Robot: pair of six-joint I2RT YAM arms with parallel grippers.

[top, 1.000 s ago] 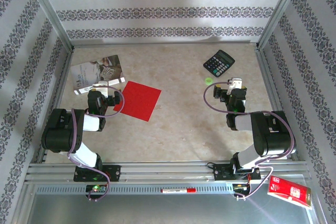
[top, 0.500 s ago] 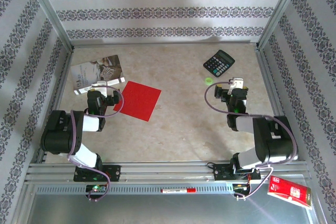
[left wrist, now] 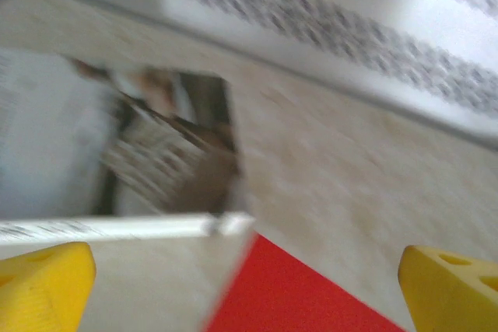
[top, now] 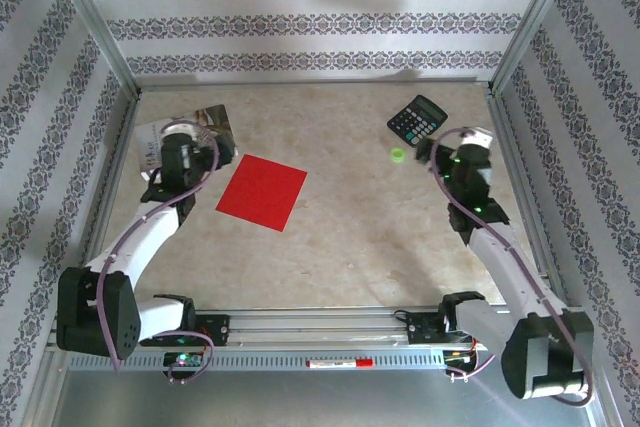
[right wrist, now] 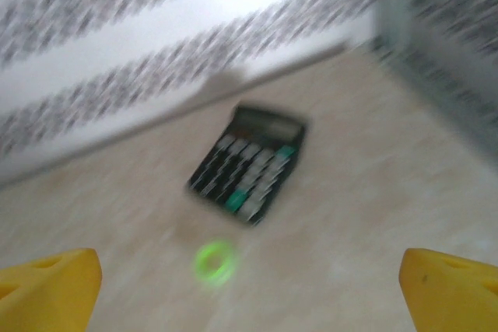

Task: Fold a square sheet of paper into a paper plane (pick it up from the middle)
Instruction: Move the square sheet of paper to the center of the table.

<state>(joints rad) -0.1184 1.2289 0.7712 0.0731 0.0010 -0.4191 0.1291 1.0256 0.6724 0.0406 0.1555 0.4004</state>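
Note:
The square sheet of paper (top: 262, 192) is bright red and lies flat and unfolded on the beige table, left of centre. My left gripper (top: 182, 159) hovers just left of its upper-left corner, over a booklet's edge. In the left wrist view that red corner (left wrist: 311, 297) lies low between my yellow fingers (left wrist: 43, 281), which stand wide apart; the left gripper (left wrist: 249, 293) is open and holds nothing. My right gripper (top: 448, 154) is far to the right, by the calculator, also open and holding nothing (right wrist: 249, 293).
A grey-white printed booklet (top: 150, 137) and a white strip (left wrist: 117, 228) lie at the back left. A black calculator (top: 417, 119) and a small green ring (top: 397, 154) sit at the back right. Aluminium rails (top: 512, 157) and patterned walls close in the table.
Both arms have lifted their grippers. The left gripper moved up near the booklet's edge, the right one up beside the calculator. The red sheet has not moved.

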